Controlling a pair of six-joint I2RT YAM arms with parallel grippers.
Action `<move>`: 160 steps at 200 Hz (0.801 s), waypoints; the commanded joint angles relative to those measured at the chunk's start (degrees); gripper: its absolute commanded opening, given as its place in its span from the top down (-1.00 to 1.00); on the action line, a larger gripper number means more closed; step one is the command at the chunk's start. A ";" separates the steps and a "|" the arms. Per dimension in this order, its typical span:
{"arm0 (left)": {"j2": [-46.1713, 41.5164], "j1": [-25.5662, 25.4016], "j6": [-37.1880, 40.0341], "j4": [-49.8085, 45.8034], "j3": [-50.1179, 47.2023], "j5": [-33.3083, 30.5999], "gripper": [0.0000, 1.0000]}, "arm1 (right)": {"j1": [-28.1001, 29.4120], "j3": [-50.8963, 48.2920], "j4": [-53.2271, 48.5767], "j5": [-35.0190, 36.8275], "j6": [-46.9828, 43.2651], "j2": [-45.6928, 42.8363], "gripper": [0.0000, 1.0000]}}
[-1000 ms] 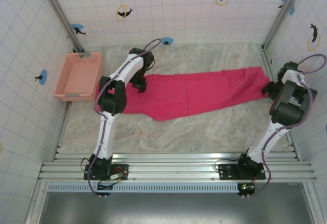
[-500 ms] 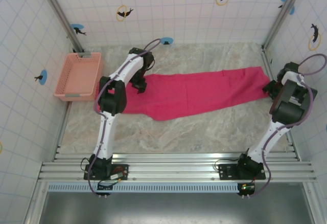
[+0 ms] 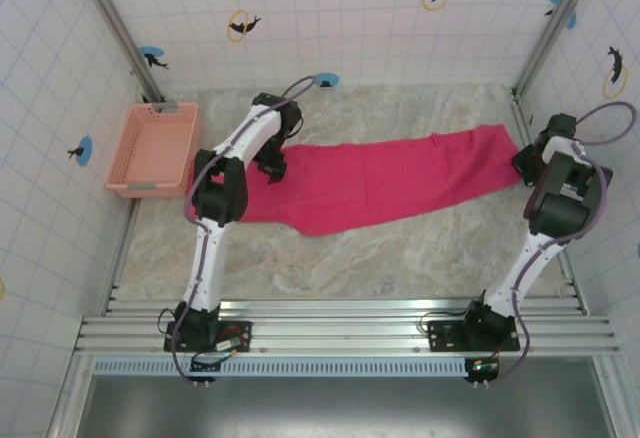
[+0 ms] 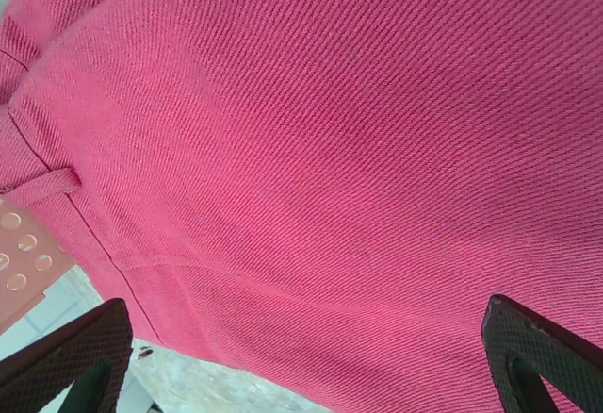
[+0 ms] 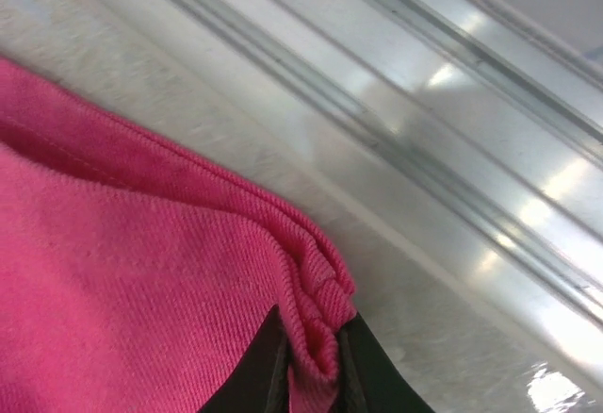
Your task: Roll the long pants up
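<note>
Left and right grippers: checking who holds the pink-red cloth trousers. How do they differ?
The left gripper is open, fingers spread over the bright pink-red cloth trousers; the right gripper is shut on their hem corner. The left gripper is at the waistband end, the right at the leg end by the silver metal rail. Both are at the same trousers.

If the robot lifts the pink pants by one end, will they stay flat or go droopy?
Probably droopy: the long pants lie thin and limp on the table, and they bunch into folds where the right pincer pinches them. The ribbed, rough-looking weave likely keeps them from slipping out. Soft cloth shouldn't roll by itself.
</note>
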 commanded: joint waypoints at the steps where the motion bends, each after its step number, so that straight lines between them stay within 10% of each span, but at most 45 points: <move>1: -2.10 -0.24 0.16 -1.66 1.59 1.46 -0.95 | 2.64 -1.68 3.93 -0.38 0.91 -8.24 1.00; 160: 8.34 -12.27 -14.35 10.89 15.07 27.57 -0.95 | 7.56 -2.83 6.61 -1.46 -0.43 -34.83 1.00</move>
